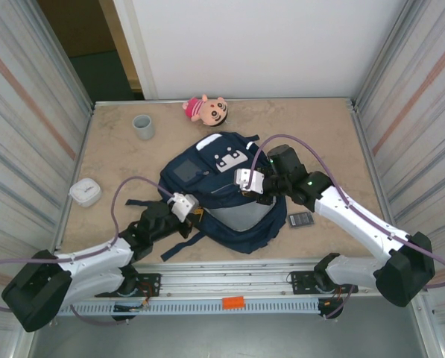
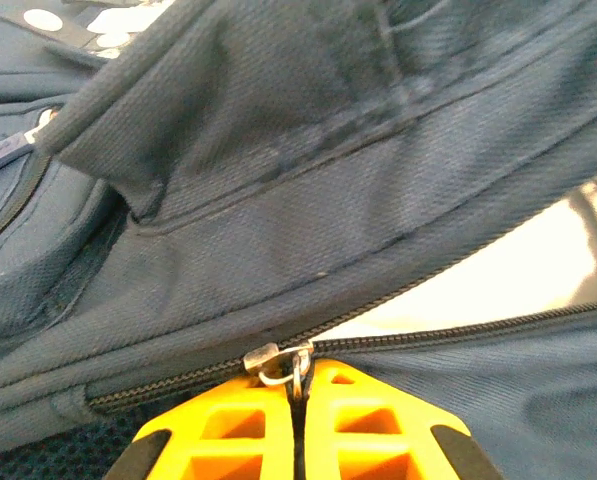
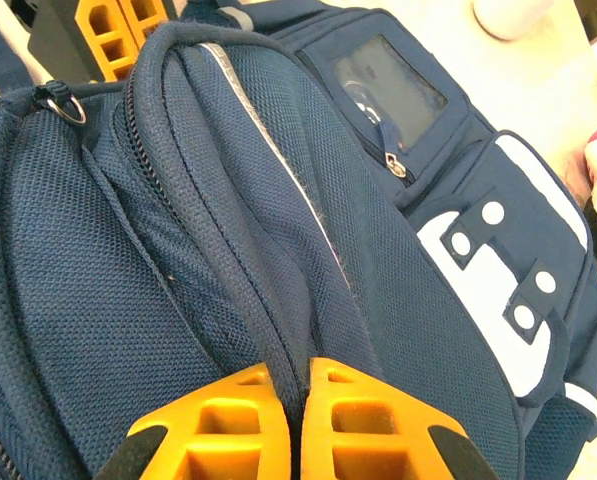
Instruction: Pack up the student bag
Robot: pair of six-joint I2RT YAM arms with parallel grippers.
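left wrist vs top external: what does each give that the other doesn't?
Left wrist: the left gripper shut on the zipper pull, with the zipper teeth parted to its right.
Top external: a cup, a doll, a white case, a dark device right of the bag, and both arms reaching onto it.
Shared: the navy bag, opened on its pale lining.

Your beige marbled table sits between a corrugated metal wall on the left and a matching wall on the right. A plain white wall closes the back, a dark opening to its left. Metal rails line the near edge; lighting is even.
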